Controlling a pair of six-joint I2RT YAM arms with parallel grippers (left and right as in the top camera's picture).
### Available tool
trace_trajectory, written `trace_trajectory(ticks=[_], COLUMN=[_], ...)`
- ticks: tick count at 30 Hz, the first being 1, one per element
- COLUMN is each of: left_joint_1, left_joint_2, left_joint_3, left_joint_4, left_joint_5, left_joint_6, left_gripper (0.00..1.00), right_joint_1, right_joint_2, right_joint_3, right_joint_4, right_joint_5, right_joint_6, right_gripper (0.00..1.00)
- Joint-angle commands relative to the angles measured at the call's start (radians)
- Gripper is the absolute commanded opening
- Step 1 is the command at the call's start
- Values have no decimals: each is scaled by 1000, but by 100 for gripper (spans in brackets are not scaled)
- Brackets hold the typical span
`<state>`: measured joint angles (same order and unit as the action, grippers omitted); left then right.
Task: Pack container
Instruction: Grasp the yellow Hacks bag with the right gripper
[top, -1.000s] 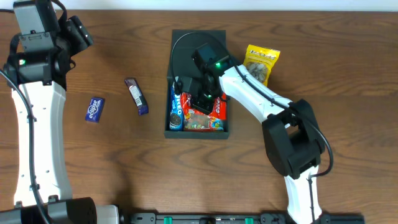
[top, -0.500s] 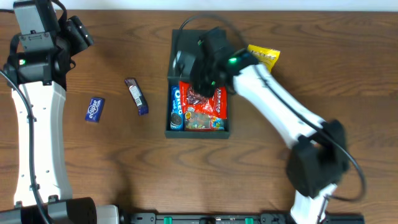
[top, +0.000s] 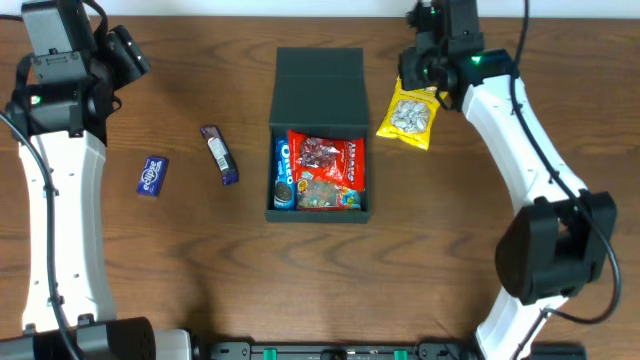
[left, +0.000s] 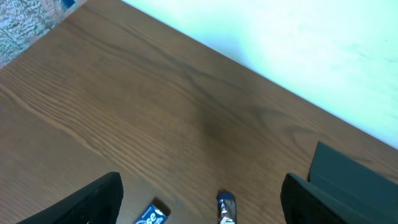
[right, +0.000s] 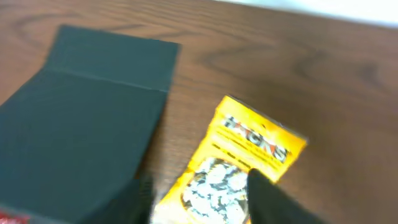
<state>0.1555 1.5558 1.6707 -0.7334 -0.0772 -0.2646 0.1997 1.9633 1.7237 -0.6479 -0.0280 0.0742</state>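
Currently the container (top: 318, 92) sits at the middle of the bench (top: 180, 270), its hinged lid folded back flat toward the far edge and its open compartment toward the near edge. Inside the compartment, a red snack packet (top: 326, 172) fills most of the space, and a blue cookie packet (top: 283, 173) lies along the left wall, touching the red one. Just beside the container's right wall, at the level of the lid hinge, a yellow packet (top: 408, 118) lies flat on the bench, slightly tilted and apart from the container. The right hand (top: 418, 72) hovers over the far end of this yellow packet. In the right wrist view its fingers (right: 273, 196) are blurred but stand apart on either side of the packet's lower part, with nothing clamped between them; whether they touch the packet cannot be told. The same view shows the lid surface to the left of the packet. To the left of the container, a purple bar (top: 219, 154) lies near it on the bench, and a small blue packet (top: 152, 175) lies farther left. The left hand (left: 200, 186) is raised over the far left corner of the bench, well apart from all items, its fingers spread wide and holding nothing.
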Motion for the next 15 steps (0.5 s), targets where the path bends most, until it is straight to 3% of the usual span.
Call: trace_trajectory(ticks=[1,10,15], left_joint_1=[3,3,3], left_joint_2=[-7,-7,-7], left_joint_3=[18,18,18], left_joint_4=[-1,-3,-2], left_joint_5=[8,8,8], left_joint_6=[7,7,7], left_gripper=[83,83,83], right_joint_1=[-1,14,16], right_joint_2=[77,193,239], right_joint_3=[-4,-4,-5], right_joint_4=[2,-1,-3], right_joint_5=[34,185,183], right_joint_6=[139,392,481], right_gripper=[57,55,59])
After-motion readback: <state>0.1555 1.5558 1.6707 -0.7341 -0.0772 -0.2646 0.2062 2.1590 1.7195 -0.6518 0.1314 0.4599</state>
